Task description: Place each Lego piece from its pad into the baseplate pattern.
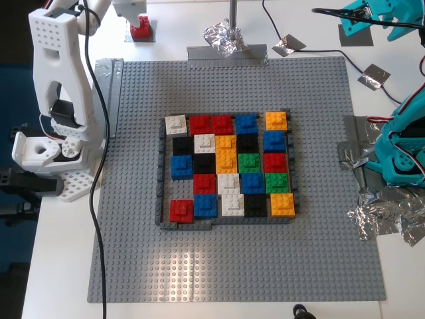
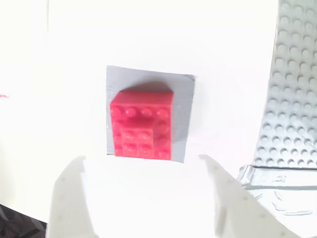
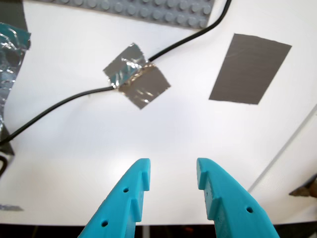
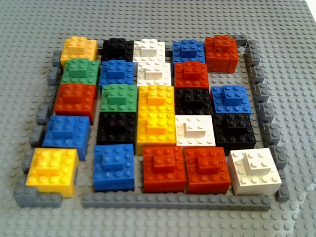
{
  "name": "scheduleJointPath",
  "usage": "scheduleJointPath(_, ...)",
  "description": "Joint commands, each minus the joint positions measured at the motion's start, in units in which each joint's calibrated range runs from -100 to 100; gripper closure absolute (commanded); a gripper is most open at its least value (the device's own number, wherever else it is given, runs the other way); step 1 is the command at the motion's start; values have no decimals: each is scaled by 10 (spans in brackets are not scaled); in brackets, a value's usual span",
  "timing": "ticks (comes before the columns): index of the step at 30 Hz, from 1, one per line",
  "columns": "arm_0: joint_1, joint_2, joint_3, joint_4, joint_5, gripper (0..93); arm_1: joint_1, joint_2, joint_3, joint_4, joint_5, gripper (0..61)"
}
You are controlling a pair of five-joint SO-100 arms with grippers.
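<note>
At the far edge of the bench [image 1: 199,26], toward the exterior view's upper left, the Lego piece [image 1: 140,28] is seen resting on the pad [image 1: 151,30], just beyond the grey baseplate's corner. In the first wrist view the red brick [image 2: 142,124] is shown lying studs-up on the grey patch [image 2: 184,114], slightly overhanging its near edge, while my first gripper [image 2: 143,191] hangs over it with its white fingers [image 2: 74,198] spread wide on either side, touching nothing. The baseplate pattern [image 1: 228,166] is laid out near the middle of the plate as a framed mosaic of red, blue, white, black, orange and green bricks. Toward the exterior view's upper right, my second gripper [image 3: 171,191] is held over bare white bench, its teal fingers [image 3: 124,203] parted and empty; a second grey tape patch [image 3: 250,69] with no brick on it and a foil-taped black cable [image 3: 136,74] are seen ahead of it.
</note>
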Motion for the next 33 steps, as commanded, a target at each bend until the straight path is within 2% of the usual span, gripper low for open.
scheduleJointPath(1,-1,-17,-2,-1,1,815,-7,9,-56,-24,-1,329)
scheduleJointPath(10,2,-17,29,-1,1,815,-19,59,-93,-46,-2,338)
scheduleJointPath(25,-1,-18,21,-1,1,815,-27,84,-109,-58,3,362)
scheduleJointPath(30,-1,-18,21,-1,1,815,-26,79,-103,-59,19,450)
scheduleJointPath(33,-1,-18,21,-1,1,815,-26,75,-100,-65,16,517)
